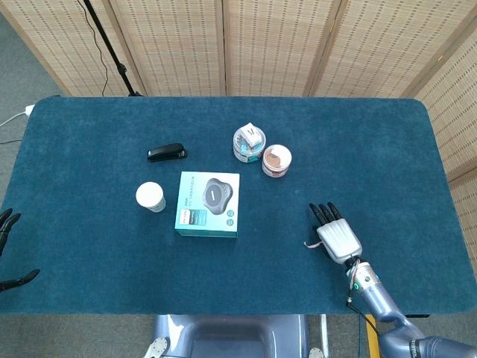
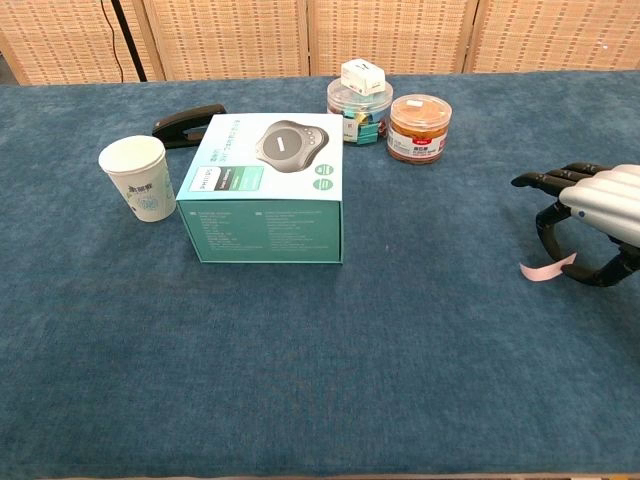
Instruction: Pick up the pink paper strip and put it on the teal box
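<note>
The pink paper strip (image 2: 546, 269) lies on the blue cloth at the right, one end curled up; the head view shows it as a small sliver (image 1: 308, 244). My right hand (image 2: 598, 205) (image 1: 336, 236) is just over it. Its dark fingers are spread and arched down around the strip, with a finger and the thumb on either side and their tips closed together on it. The teal box (image 2: 266, 190) (image 1: 209, 203) stands mid-table, well to the left of that hand. My left hand (image 1: 7, 224) shows only at the far left edge of the head view, fingers apart and holding nothing.
A white paper cup (image 2: 137, 176) stands left of the box and a black stapler (image 2: 188, 123) lies behind it. Two round jars (image 2: 359, 95) (image 2: 419, 127) sit behind the box at the back. Wicker screens close off the far side.
</note>
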You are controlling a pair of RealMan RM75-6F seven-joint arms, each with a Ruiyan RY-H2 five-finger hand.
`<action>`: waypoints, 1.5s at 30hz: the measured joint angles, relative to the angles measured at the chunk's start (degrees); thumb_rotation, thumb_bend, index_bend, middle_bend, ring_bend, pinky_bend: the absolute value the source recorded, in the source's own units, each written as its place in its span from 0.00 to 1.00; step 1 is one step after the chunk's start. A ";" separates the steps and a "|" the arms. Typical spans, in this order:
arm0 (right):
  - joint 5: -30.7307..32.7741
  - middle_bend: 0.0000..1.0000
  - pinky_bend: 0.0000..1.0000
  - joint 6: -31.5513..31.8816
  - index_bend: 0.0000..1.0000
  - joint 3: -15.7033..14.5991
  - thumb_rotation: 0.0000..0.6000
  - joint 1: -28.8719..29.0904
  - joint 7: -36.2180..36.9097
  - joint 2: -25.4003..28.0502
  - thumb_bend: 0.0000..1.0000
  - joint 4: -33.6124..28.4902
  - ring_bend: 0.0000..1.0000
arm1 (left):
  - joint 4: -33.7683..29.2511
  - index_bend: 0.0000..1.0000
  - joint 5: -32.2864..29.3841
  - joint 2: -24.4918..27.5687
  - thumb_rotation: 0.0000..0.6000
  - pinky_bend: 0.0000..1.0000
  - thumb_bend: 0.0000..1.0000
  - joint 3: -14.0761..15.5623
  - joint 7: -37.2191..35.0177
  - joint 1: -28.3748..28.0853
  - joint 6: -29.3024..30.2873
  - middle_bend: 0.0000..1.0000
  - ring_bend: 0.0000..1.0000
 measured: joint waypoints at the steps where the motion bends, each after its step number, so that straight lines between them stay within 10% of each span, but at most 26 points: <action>1: 0.03 0.00 0.00 -0.04 0.53 -0.04 1.00 0.04 0.03 -0.01 0.45 0.06 0.00 | -0.02 0.00 0.00 0.01 1.00 0.00 0.00 0.00 0.01 -0.01 -0.03 0.00 0.00; 45: -2.67 0.00 0.00 5.75 0.58 0.98 1.00 0.00 2.63 3.08 0.49 -4.01 0.00 | -0.20 0.00 -0.01 0.02 1.00 0.00 0.00 0.07 0.12 -0.11 -0.36 0.00 0.00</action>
